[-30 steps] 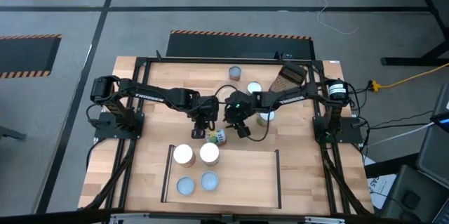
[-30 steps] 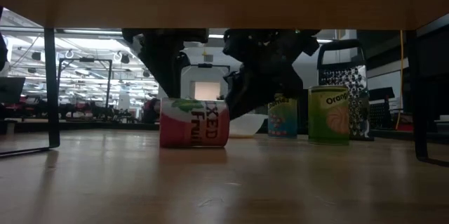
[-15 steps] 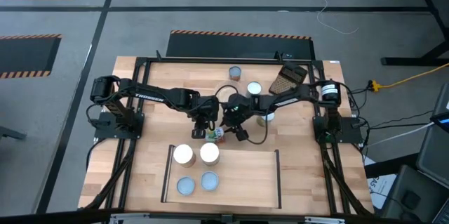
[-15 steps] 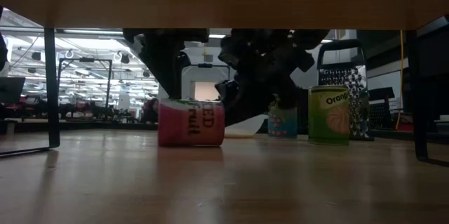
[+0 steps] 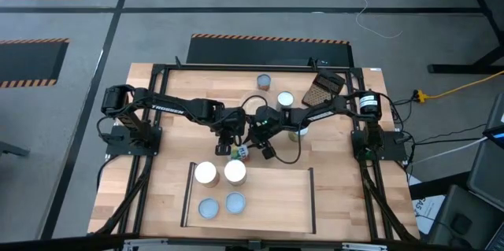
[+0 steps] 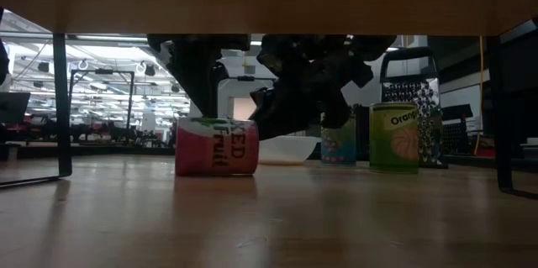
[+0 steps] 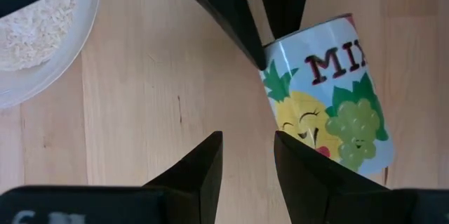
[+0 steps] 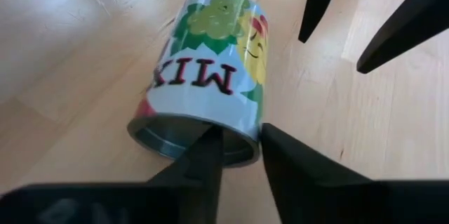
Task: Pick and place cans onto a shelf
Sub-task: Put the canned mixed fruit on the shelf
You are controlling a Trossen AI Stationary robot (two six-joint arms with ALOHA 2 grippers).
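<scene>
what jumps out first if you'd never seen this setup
A mixed-fruit can lies tipped on its side at the table's middle, just beyond the shelf, with the left gripper and right gripper crowded on either side of it. Four cans already stand upright on the shelf's left half.

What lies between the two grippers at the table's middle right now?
The fallen mixed-fruit can, lying on its side on bare wood. The high view shows left gripper and right gripper flanking it.
</scene>
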